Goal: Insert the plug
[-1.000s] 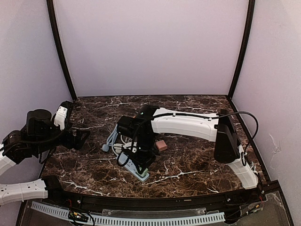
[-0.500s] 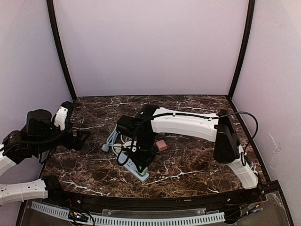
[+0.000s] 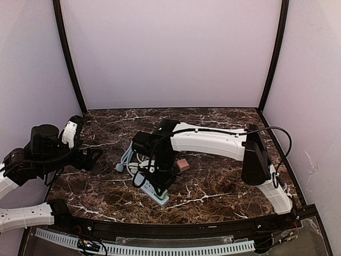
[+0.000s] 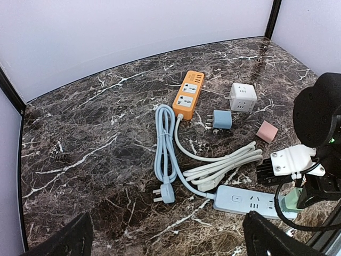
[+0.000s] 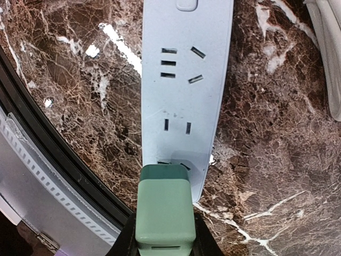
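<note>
The green plug (image 5: 163,210) is clenched in the right claw (image 5: 162,237), over the end socket of the pale blue power strip (image 5: 186,80) on the desk (image 5: 266,160). Beyond the claw lie a white coiled cable (image 4: 224,165), a pink adapter (image 4: 266,130) and an orange strip (image 4: 188,94). The left claw (image 4: 168,234), released, hangs well apart.

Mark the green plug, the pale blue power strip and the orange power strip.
green plug (image 5: 164,210): right wrist view, middle of its body.
pale blue power strip (image 5: 184,101): right wrist view, bare face between two socket groups.
orange power strip (image 4: 188,95): left wrist view, middle of its top face.
</note>
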